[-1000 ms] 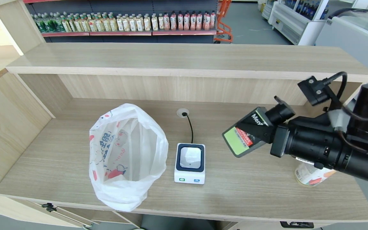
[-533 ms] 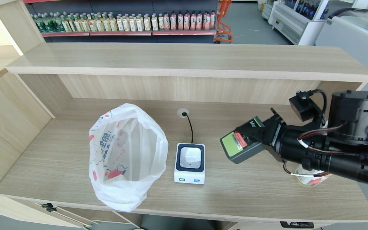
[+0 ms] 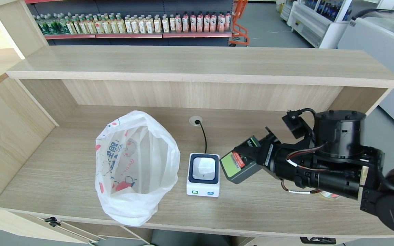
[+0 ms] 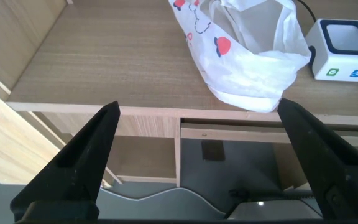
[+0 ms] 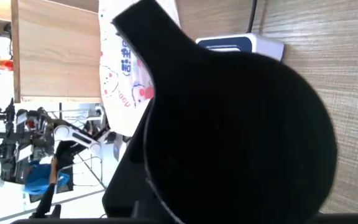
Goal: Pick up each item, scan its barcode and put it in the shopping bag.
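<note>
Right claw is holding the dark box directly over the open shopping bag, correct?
Not quite. The right claw does hold the dark box, but not over the shopping bag. The box is just to the right of the scanner, and the bag stands on the scanner's other side. The head view shows this.

counter [image 3: 268, 212] | shopping bag [image 3: 135, 167] standing open; scanner [image 3: 203, 174] just beside; cable [image 3: 204, 135] behind scanner

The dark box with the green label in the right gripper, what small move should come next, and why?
Probably shift the dark green-labelled box leftward over the white barcode scanner: the right gripper holds it beside the scanner's window, not above it.
</note>
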Robot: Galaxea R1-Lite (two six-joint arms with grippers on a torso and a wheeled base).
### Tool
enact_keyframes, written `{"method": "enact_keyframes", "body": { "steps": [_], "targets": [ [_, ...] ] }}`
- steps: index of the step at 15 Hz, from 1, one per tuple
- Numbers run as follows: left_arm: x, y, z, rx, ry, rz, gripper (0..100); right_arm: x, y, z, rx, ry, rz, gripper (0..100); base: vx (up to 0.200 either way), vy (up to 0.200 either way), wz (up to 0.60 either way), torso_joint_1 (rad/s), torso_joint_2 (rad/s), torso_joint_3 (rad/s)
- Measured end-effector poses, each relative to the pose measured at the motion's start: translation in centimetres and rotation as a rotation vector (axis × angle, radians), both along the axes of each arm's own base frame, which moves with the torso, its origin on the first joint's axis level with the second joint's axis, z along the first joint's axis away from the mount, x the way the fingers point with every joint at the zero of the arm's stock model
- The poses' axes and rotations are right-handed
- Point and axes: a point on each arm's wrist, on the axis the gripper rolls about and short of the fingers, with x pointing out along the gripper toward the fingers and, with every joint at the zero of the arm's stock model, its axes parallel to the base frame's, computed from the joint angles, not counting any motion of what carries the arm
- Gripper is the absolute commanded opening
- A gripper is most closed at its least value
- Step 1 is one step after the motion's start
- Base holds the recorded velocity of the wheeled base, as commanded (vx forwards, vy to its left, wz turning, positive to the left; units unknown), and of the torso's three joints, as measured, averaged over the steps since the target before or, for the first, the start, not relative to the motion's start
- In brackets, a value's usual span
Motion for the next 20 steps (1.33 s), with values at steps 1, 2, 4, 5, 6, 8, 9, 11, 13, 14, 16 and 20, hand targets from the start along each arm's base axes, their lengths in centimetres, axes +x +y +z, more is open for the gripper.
{"method": "enact_keyframes", "body": {
  "steps": [1,2,4,5,6,8,9,11,13,14,16,20],
  "targets": [
    [0.0,0.0,0.0,0.0,0.0,0.0,100,0.2,0.5,-0.3,0.004,-0.014,0.009,0,0.0,0.0,0.0,0.0,0.0,0.0],
    [0.0,0.0,0.0,0.0,0.0,0.0,100,0.5,1.0,-0.5,0.001,-0.023,0.019,0,0.0,0.0,0.0,0.0,0.0,0.0],
    [0.0,0.0,0.0,0.0,0.0,0.0,100,1.2,2.0,-1.0,-0.012,-0.03,0.024,0,0.0,0.0,0.0,0.0,0.0,0.0],
    [0.0,0.0,0.0,0.0,0.0,0.0,100,1.6,2.5,-1.2,-0.015,-0.031,0.026,0,0.0,0.0,0.0,0.0,0.0,0.0],
    [0.0,0.0,0.0,0.0,0.0,0.0,100,1.9,2.9,-1.4,-0.017,-0.031,0.028,0,0.0,0.0,0.0,0.0,0.0,0.0],
    [0.0,0.0,0.0,0.0,0.0,0.0,100,2.4,3.9,-1.8,-0.022,-0.032,0.035,0,0.0,0.0,0.0,0.0,0.0,0.0],
    [0.0,0.0,0.0,0.0,0.0,0.0,100,2.6,4.1,-2.1,-0.029,-0.029,0.034,0,0.0,0.0,0.0,0.0,0.0,0.0],
    [0.0,0.0,0.0,0.0,0.0,0.0,100,3.1,4.4,-3.0,-0.072,-0.036,0.021,0,0.0,0.0,0.0,0.0,0.0,0.0],
    [0.0,0.0,0.0,0.0,0.0,0.0,100,3.5,4.6,-3.9,-0.093,-0.031,0.019,0,0.0,0.0,0.0,0.0,0.0,0.0],
    [0.0,0.0,0.0,0.0,0.0,0.0,100,3.9,4.6,-4.1,-0.089,-0.038,0.014,0,0.0,0.0,0.0,0.0,0.0,0.0],
    [0.0,0.0,0.0,0.0,0.0,0.0,100,4.8,4.7,-4.6,-0.059,-0.08,0.003,0,0.0,0.0,0.0,0.0,0.0,0.0],
    [0.0,0.0,0.0,0.0,0.0,0.0,100,5.9,5.2,-6.4,-0.036,-0.093,0.013,0,0.0,0.0,0.0,0.0,0.0,0.0]
  ]
}}
